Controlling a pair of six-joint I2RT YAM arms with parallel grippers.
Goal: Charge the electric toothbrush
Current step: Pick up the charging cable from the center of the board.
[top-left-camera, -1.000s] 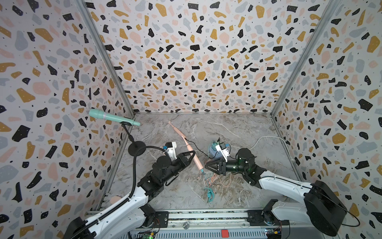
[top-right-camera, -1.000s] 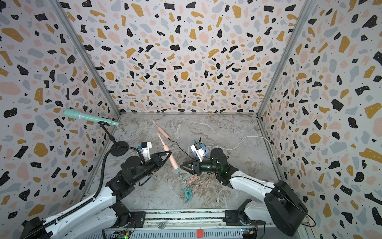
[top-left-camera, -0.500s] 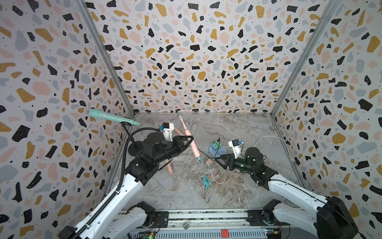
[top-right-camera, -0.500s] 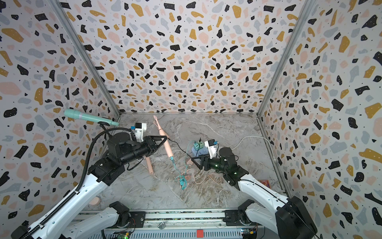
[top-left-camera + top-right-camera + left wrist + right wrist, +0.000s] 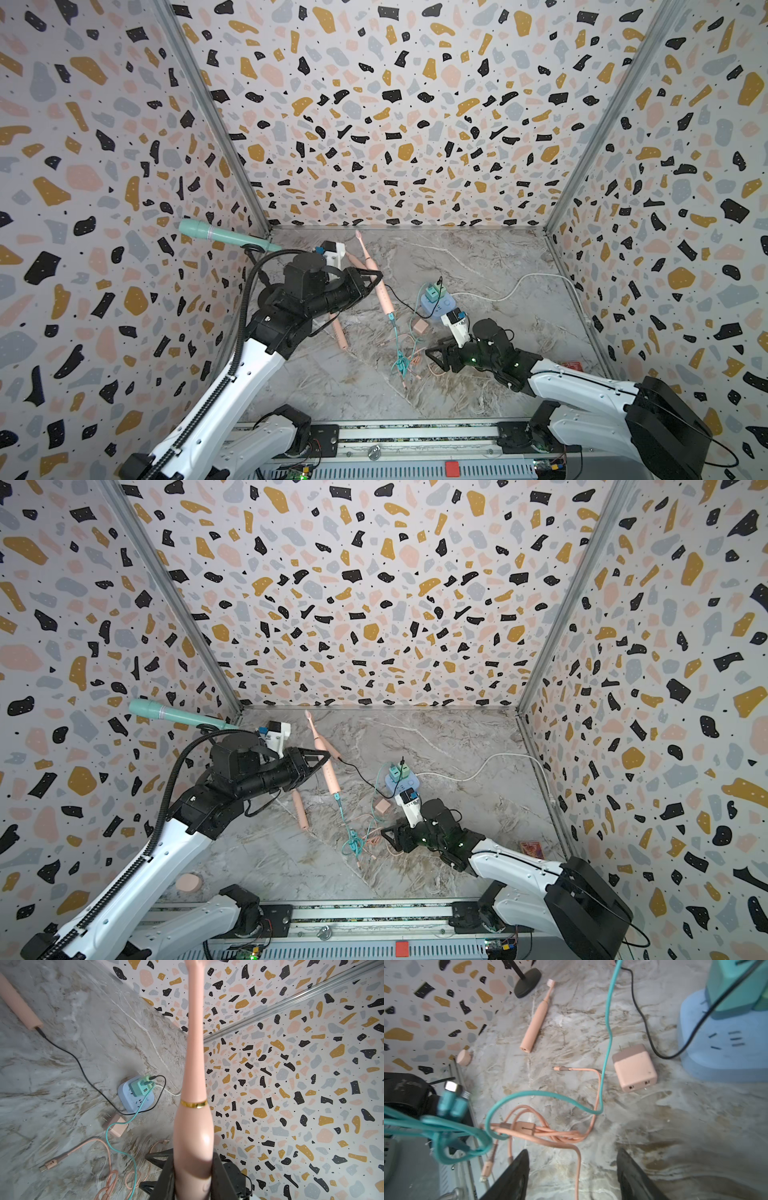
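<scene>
Above the marble floor (image 5: 478, 374), left pincer (image 5: 374, 279) grips one toothbrush (image 5: 384, 299) of three; right pincer (image 5: 434, 360) gapes wide.

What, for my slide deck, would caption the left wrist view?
Left hand grips a pink electric toothbrush; beyond it, a blue power strip with green adapter and unplugged pink charger.

The 2 arms share 1 build: glossy white link shells dotted with small dark screws, joined by black cylindrical joint housings. The left arm (image 5: 232, 374) carries a black corrugated conduit (image 5: 245, 307) along its length. The right arm (image 5: 582, 386) shows small green lights (image 5: 471, 359) near its wrist. Each wrist bears a white camera block (image 5: 336, 251) with a blue connector. The left gripper (image 5: 374, 277) and right gripper (image 5: 434, 359) are black, with triangular open-frame fingers.
</scene>
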